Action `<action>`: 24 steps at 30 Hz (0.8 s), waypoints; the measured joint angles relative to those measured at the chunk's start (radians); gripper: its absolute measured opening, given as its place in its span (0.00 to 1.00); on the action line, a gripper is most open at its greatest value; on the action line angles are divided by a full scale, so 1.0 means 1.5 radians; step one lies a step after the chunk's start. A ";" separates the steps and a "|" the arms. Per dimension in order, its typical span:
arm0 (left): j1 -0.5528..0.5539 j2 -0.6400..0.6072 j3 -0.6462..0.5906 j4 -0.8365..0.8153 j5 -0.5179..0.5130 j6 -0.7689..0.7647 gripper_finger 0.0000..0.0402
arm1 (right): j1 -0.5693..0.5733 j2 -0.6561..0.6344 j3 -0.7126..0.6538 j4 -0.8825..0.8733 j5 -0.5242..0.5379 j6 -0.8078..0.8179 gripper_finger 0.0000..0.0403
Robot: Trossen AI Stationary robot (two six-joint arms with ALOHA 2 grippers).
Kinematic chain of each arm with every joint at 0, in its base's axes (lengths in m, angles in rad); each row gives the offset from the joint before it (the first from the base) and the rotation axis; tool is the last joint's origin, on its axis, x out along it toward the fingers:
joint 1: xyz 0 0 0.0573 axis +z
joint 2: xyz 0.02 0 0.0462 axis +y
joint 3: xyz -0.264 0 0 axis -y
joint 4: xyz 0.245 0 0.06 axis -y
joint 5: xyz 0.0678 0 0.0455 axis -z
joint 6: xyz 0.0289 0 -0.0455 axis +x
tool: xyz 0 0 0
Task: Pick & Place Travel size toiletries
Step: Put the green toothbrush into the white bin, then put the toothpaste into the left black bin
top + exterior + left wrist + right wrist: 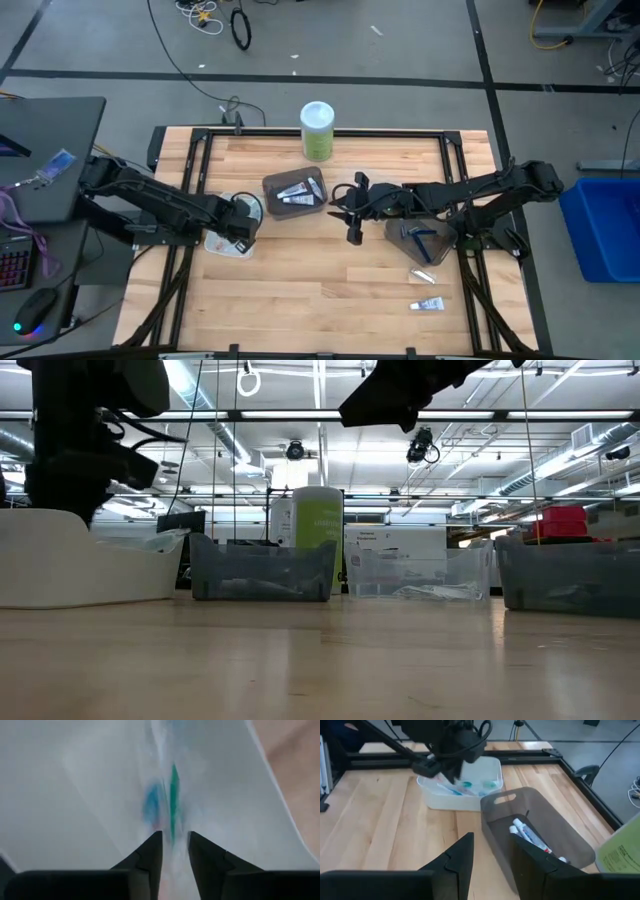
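The left pincer [240,222] is down inside the white tray [222,245]; its fingers are a little apart, with a blue and green toothbrush [172,802] lying lengthways just past the tips, and I cannot tell if they grip it; the right pincer [352,212] hangs partly open and empty beside the dark tray [275,186] of white tubes [532,836]; two more tubes [426,304] lie on the wooden worktop [320,300]; behind is a big room with bright ceiling lights.

Left gripper [175,852] contents: blurred blue and green toothbrush [172,802] between fingertips; contact unclear.
White tray [222,243]: largely covered by arm.
Green canister [625,852]: cut off by edge.
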 joint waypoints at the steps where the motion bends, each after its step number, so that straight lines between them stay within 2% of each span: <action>1: 0.000 0.000 0.000 0.000 0.036 -0.009 0.26 | 0.000 0.000 0.000 -0.005 0.000 0.000 0.31; 4: -0.006 0.000 0.000 -0.001 0.140 -0.017 0.30 | 0.000 0.000 0.000 -0.012 0.000 0.003 0.31; 6: -0.011 0.000 0.000 -0.001 0.163 -0.005 0.33 | 0.000 0.000 0.000 -0.019 -0.001 0.018 0.31; 14: -0.015 0.000 0.002 -0.004 0.141 0.067 0.35 | 0.000 0.000 0.000 -0.020 -0.001 0.062 0.31; 20: -0.052 -0.002 0.050 -0.093 0.113 0.055 0.33 | 0.002 0.000 0.000 -0.026 -0.002 0.063 0.31; 24: -0.100 -0.002 0.118 -0.142 0.027 0.033 0.32 | 0.002 0.000 0.000 -0.058 -0.023 0.082 0.31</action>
